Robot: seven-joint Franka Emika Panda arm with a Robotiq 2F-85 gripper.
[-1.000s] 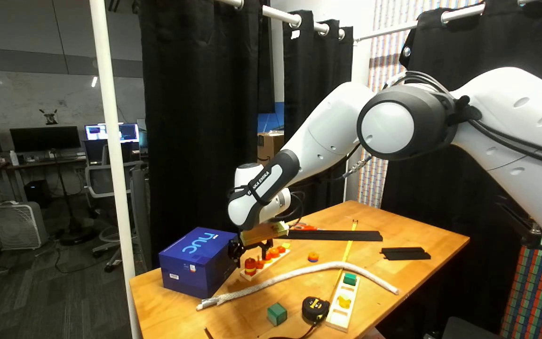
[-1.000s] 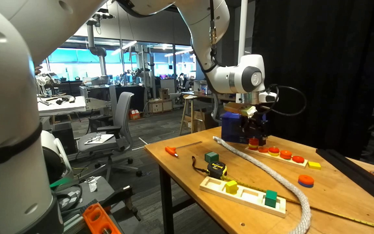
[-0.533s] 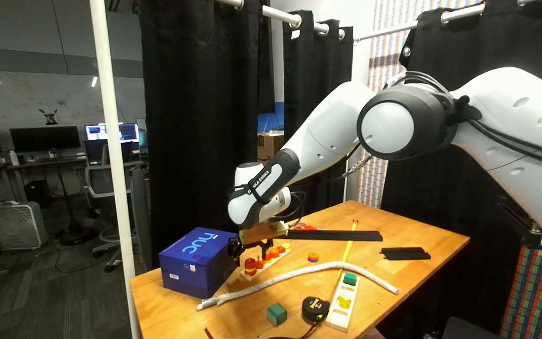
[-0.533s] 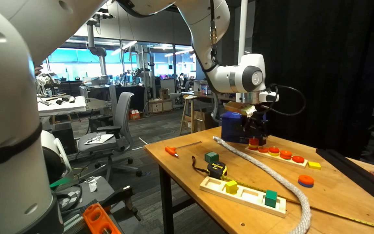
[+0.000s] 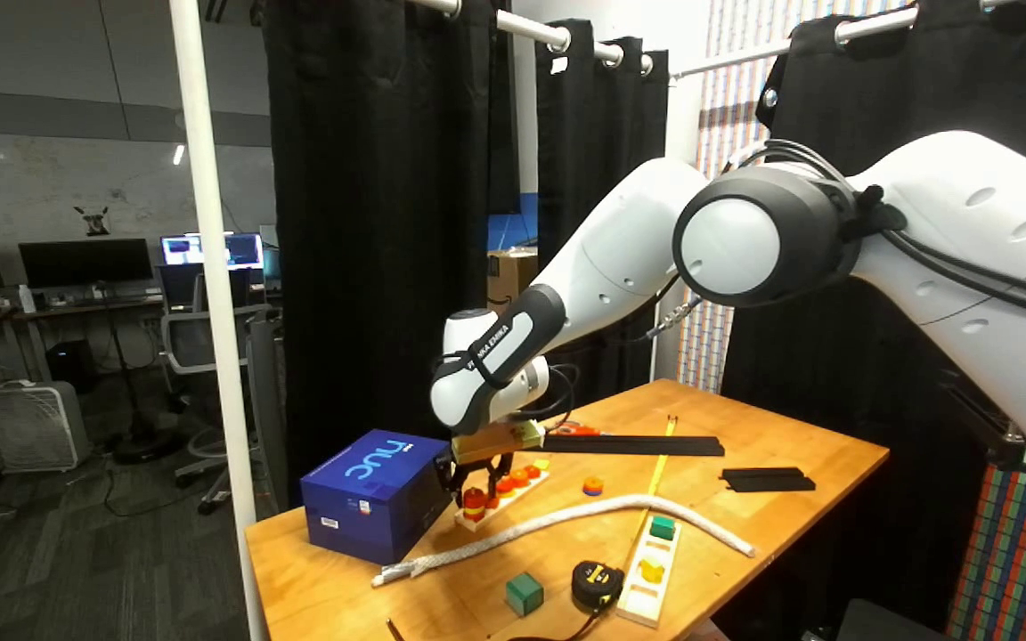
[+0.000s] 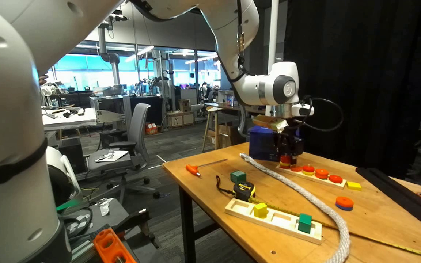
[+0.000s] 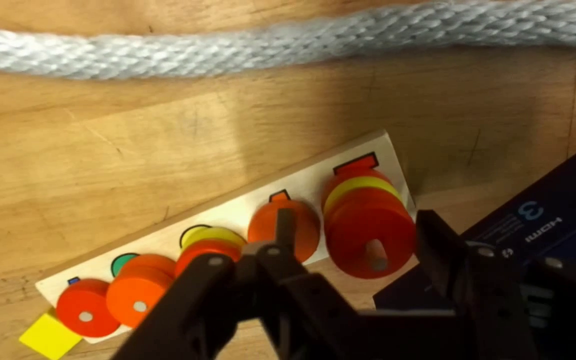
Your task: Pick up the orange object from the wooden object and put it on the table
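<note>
wrist view, looking down: we see a pale wooden peg board (image 7: pixel 313 185) lying on the bench (image 7: pixel 143 175), with round discs (image 7: pixel 127 295) threaded on its pegs (image 7: pixel 85 316). at one end stands a tall stack (image 7: pixel 350 210), red to orange with a yellow band. its top disc (image 7: pixel 363 227) is, we judge, the orange object meant, though other orange discs share the board and we cannot be sure. the end effector (image 7: pixel 354 220) is spread apart and grasps nothing. one finger (image 7: pixel 433 240) hangs between the stack and a dark blue box (image 7: pixel 563 200); its partner hangs over the neighbouring orange disc (image 7: pixel 305 225). whether either touches anything, we cannot tell.

in both exterior views the end effector is low over the stack, which stands upright. apart from the board, an orange-over-blue disc pair (image 6: pixel 344 202) lies on the bench.

so, by our reading, only the approach is done; the top disc is not yet lifted. what is left: squeeze the top disc, lift it clear of its peg (image 7: pixel 377 256), carry it off the board, set it on the bench and let go.
</note>
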